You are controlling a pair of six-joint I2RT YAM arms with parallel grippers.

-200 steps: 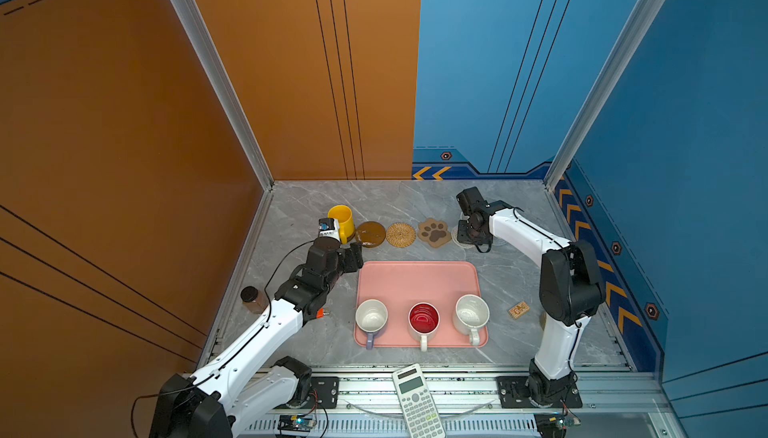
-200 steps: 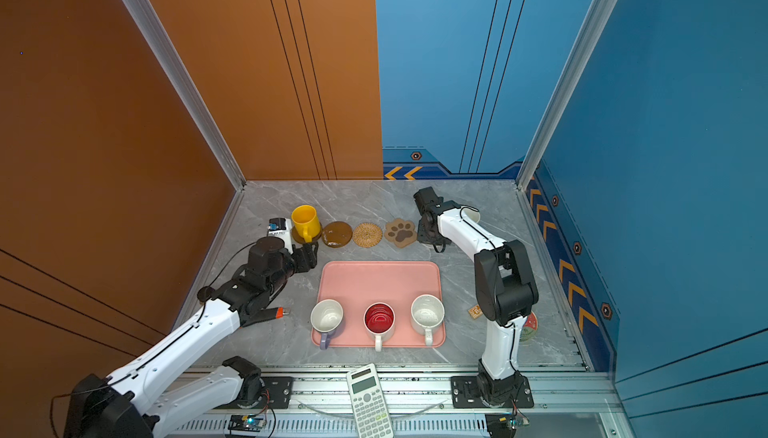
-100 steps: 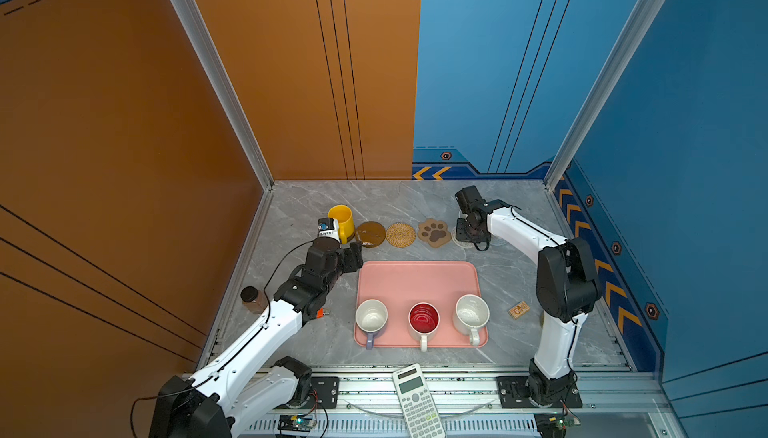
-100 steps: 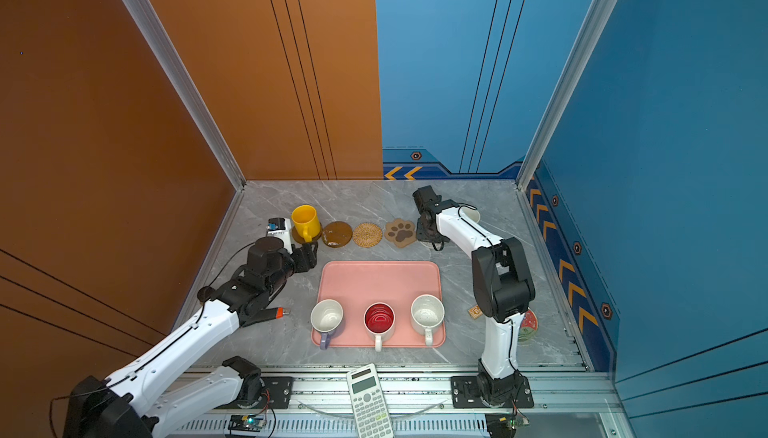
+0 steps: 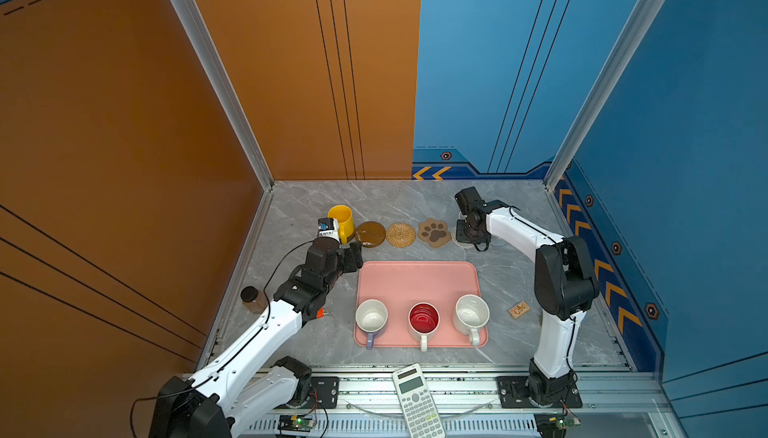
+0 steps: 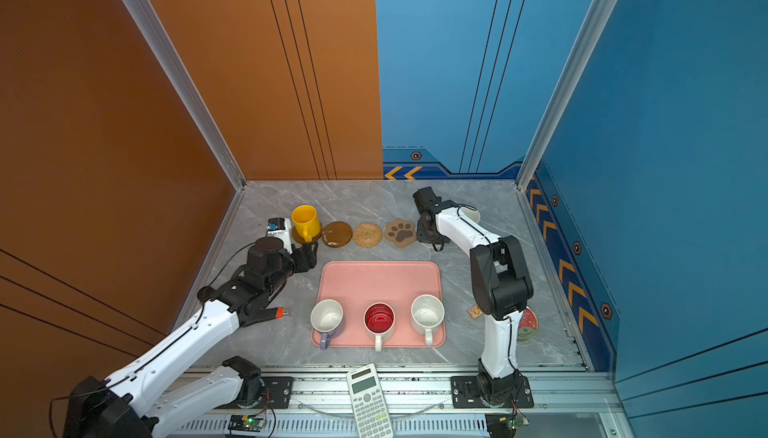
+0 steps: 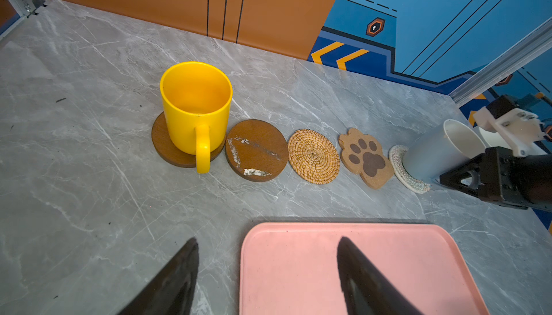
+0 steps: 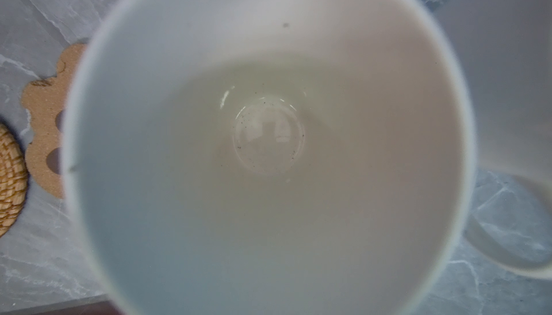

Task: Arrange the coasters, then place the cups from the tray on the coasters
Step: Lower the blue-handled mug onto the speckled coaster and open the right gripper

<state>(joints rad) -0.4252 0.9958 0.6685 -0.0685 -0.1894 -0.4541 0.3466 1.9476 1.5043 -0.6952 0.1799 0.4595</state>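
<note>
Both top views showed the pink tray [image 5: 415, 282] between the arms, with the left gripper [image 5: 353, 255] at its far left corner. Left wrist view showed that gripper's fingers [image 7: 185, 262] apart and empty. It also showed the right gripper [image 7: 457, 176] closed on a pale blue cup [image 7: 430, 158], tilted on the white coaster [image 7: 398, 167]. Right wrist view looked into that cup [image 8: 268, 149].

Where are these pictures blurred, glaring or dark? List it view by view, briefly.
Right wrist view: the pale-blue round mug with a white inside fills the frame, its rim badly out of focus, with small glare spots on its bottom. Left wrist view: sharp on the yellow handled mug, while the left gripper shows dark, soft fingers in the foreground. Both top views: sharp, evenly lit, shadows faint.
</note>
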